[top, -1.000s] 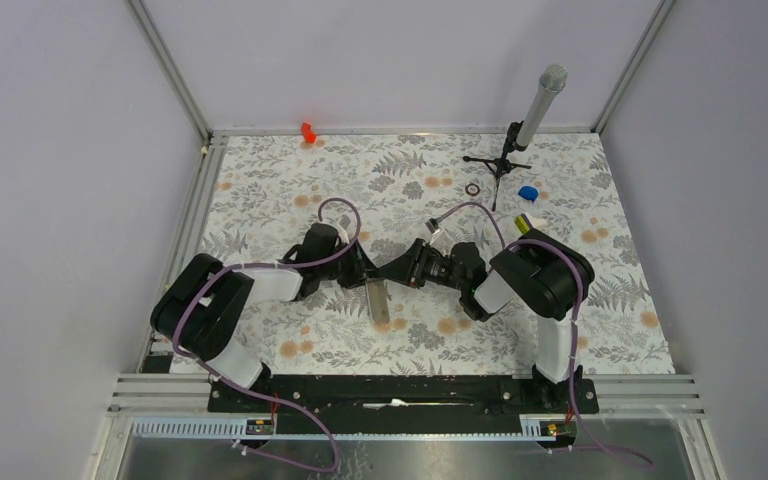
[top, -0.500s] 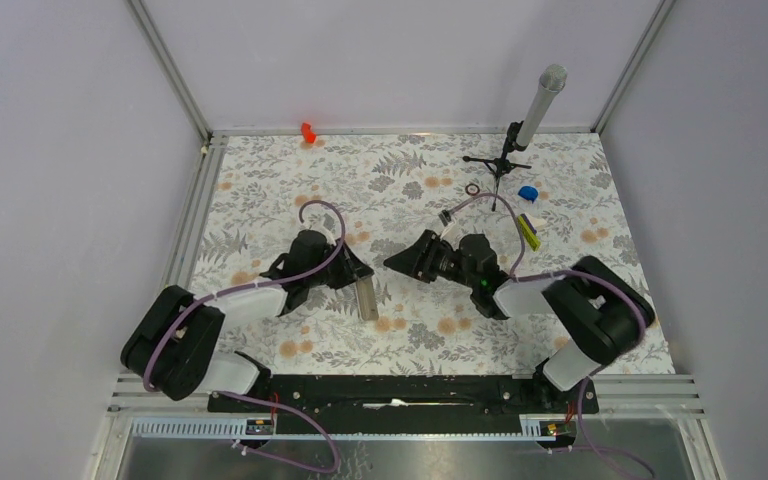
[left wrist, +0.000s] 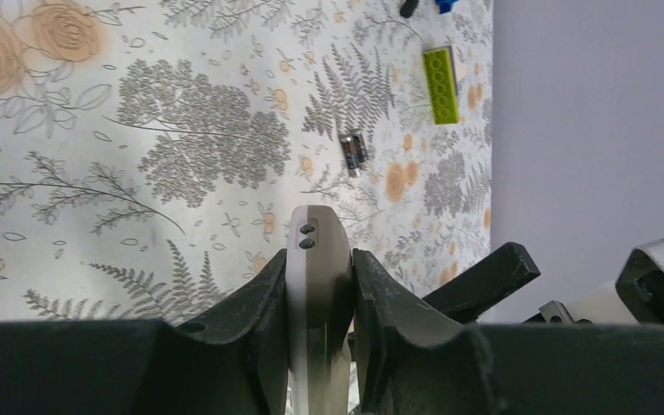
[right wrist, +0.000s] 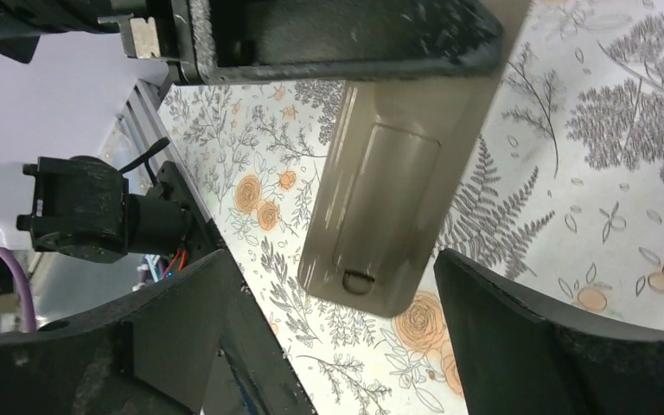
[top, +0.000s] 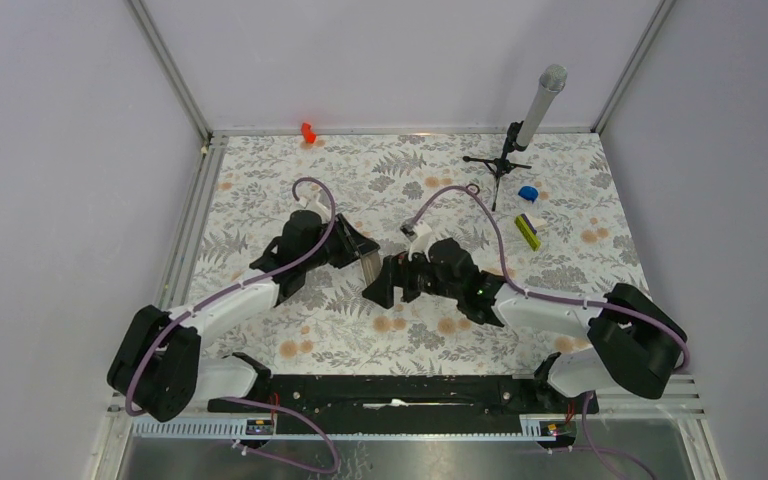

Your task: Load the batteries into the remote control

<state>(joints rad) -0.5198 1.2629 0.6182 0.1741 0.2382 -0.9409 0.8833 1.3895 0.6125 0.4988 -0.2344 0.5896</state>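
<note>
My left gripper is shut on the remote control and holds it off the table. In the left wrist view the white handset stands edge-on between the left gripper's fingers. The right wrist view shows its back face with the battery cover closed. My right gripper is open, and its jaws stand wide on either side of the handset's free end without touching it. The two batteries lie side by side on the cloth beyond the remote; in the top view the right arm hides them.
A yellow-green bar lies at the right, with a blue piece behind it. A microphone on a small stand is at the back right and a red piece by the back wall. Metal rails run along the left edge.
My left gripper carried the remote farther from the near edge. My right gripper opened wide, rose and turned at the remote's free end.
</note>
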